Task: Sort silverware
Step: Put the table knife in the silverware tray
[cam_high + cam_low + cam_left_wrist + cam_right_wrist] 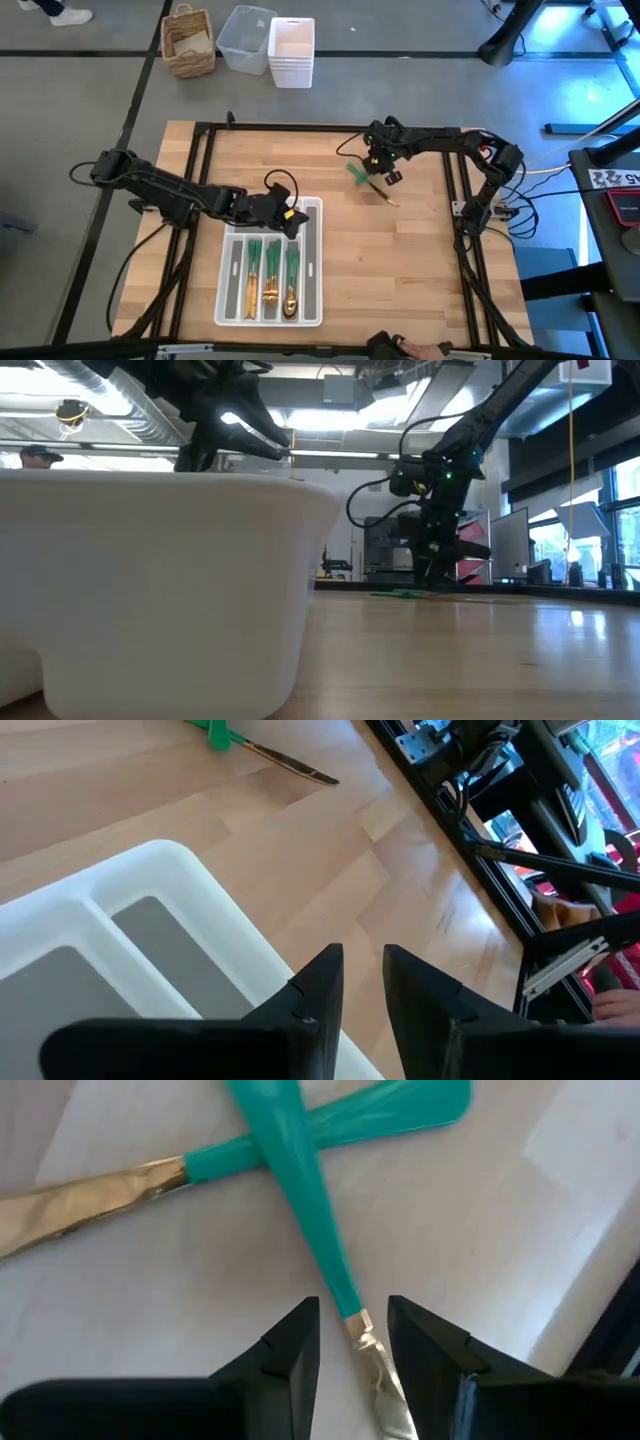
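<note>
Two loose pieces of silverware [368, 180] lie crossed on the wood near the table's far middle, each with a green handle and a gold head. My right gripper [385, 176] hangs over them, open. In the right wrist view its fingers stand on either side of the upper piece's neck [350, 1308], where green meets gold. The other piece [95, 1190] lies under it. Several sorted pieces [268, 272] lie in the white organizer tray [312, 300]. My left gripper [291, 215] hovers open over the tray's far right corner [175, 860], holding nothing.
Black frame rails [455, 200] run along the table's sides and far edge. A wicker basket [189, 40], a clear bin [243, 38] and stacked white bins [292, 52] stand on the floor beyond the far edge. Bare wood [400, 270] lies to the right of the tray.
</note>
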Robot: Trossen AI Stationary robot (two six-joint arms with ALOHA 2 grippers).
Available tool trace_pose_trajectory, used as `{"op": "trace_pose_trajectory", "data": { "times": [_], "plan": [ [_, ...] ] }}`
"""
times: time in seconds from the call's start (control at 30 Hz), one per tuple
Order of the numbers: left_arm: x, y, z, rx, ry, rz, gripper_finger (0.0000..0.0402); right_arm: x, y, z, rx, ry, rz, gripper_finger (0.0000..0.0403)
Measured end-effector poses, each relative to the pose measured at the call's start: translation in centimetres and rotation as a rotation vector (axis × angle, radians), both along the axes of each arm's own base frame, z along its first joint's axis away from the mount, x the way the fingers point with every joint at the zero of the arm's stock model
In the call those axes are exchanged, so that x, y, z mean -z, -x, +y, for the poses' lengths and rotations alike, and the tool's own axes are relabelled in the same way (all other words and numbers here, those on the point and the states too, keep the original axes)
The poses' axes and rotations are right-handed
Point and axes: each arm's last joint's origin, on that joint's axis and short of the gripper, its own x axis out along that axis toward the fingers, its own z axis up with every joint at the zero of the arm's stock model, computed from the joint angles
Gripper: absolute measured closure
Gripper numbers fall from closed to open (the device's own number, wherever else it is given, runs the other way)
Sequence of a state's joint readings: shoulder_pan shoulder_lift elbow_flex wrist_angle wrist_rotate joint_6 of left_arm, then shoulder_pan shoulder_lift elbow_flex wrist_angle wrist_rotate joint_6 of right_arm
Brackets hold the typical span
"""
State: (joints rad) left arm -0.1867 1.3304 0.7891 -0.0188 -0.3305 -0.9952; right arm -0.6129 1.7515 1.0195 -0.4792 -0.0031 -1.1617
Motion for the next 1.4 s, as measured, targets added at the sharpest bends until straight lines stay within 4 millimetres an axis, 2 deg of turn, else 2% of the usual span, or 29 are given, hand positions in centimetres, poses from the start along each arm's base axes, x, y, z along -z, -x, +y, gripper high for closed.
{"op": "trace_pose_trajectory", "data": {
  "times": [0.17, 0.4, 0.53, 0.7, 0.9, 1.17, 1.4],
  "plan": [
    [0.0, 0.0, 0.0, 0.001, 0.000, 0.000, 0.0334, 0.1, 0.3, -0.9, 0.013, -0.035, -0.040, 0.0281],
    [0.0, 0.0, 0.0, -0.002, 0.004, -0.001, 0.0334, 2.4, 0.4, -1.4, 0.027, -0.102, 0.013, 0.0281],
    [0.0, 0.0, 0.0, -0.006, 0.011, -0.002, 0.0334, 2.8, 0.4, -1.4, 0.033, -0.116, 0.028, 0.0281],
    [0.0, 0.0, 0.0, -0.006, 0.011, -0.002, 0.0334, 3.0, 0.7, -1.1, 0.083, -0.156, 0.059, 0.0313],
    [0.0, 0.0, 0.0, 0.004, -0.004, 0.001, 0.0334, 3.0, 0.9, -0.9, 0.196, -0.221, 0.061, 0.0384],
    [0.0, 0.0, 0.0, 0.003, -0.004, 0.001, 0.0334, 2.9, 0.9, -0.9, 0.326, -0.265, 0.052, 0.0371],
    [0.0, 0.0, 0.0, 0.011, -0.016, 0.004, 0.0334, 0.9, 0.0, -1.5, 0.414, -0.339, 0.060, 0.0382]
  ]
}}
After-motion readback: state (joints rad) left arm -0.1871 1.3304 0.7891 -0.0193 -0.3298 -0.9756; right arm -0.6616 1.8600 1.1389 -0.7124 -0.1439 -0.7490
